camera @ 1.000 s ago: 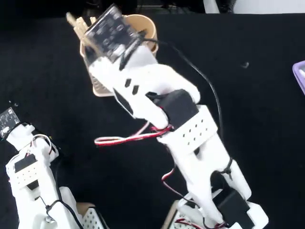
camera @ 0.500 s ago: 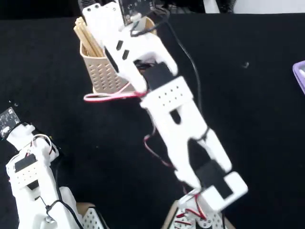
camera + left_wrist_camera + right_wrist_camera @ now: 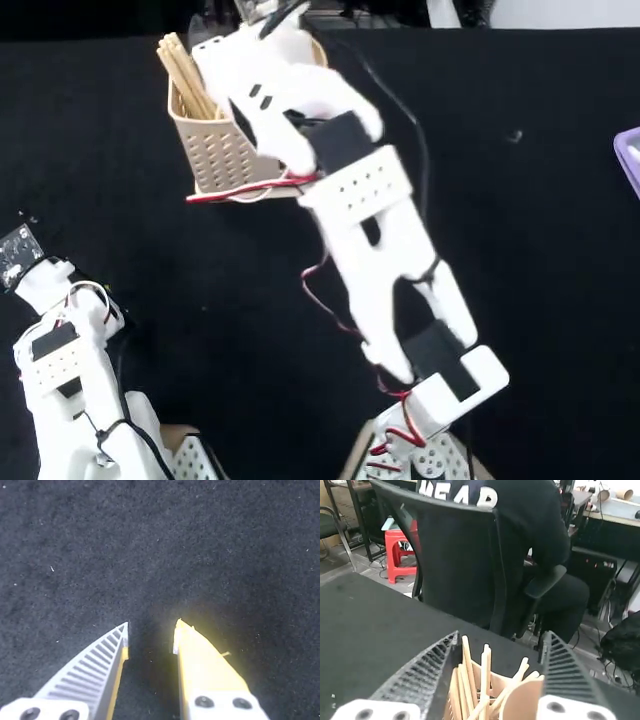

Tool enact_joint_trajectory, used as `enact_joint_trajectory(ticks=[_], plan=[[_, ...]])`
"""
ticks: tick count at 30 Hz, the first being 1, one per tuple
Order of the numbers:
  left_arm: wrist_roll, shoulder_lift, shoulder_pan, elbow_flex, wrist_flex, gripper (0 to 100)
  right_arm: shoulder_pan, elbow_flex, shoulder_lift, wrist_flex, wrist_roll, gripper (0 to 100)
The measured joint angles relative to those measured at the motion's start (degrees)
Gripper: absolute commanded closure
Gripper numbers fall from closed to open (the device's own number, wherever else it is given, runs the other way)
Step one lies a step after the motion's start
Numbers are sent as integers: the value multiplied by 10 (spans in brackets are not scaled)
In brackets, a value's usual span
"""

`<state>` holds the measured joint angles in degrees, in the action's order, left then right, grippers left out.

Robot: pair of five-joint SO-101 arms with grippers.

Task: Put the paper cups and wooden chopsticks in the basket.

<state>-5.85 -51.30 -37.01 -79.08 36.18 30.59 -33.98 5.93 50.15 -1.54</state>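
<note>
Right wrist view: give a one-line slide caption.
Right gripper, jaws open, hovering over the bundle of upright wooden chopsticks.

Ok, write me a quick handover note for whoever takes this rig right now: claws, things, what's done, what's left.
Left claw: open, empty, low over the black cloth.
Right claw: open, empty, above the basket.
Chopsticks: standing in the basket; a tan paper cup seems to sit beside them.
Done: chopsticks in, probably one cup.
To do: likely back the right arm off, check for other cups.

A black-covered table [image 3: 540,280] carried a tan perforated basket [image 3: 215,155] near its far edge, with a purple object [image 3: 630,155] well apart at one side.
</note>
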Motion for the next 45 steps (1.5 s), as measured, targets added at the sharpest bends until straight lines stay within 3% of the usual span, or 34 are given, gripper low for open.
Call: enact_joint_trajectory(ticks=[4, 7, 11, 18, 23, 31, 38, 45], plan=[[0, 0, 0, 0, 0, 848, 0, -131, -30, 173, 0, 985], [0, 0, 0, 0, 0, 853, 1, -218, -82, 338, 0, 965], [1, 0, 11, 2, 22, 972, -3, -232, -147, 484, 0, 985], [36, -59, 30, 60, 164, 949, -175, 25, -317, 491, 0, 987], [46, -164, 91, 48, 186, 948, -287, 269, -461, 458, 0, 987], [102, -373, 164, -32, 235, 948, -350, 681, -654, 304, 0, 987], [114, -525, 197, -50, 340, 948, -358, 924, -825, 276, 0, 986], [114, -528, 285, -117, 335, 951, -364, 1125, -1025, 265, 0, 986]])
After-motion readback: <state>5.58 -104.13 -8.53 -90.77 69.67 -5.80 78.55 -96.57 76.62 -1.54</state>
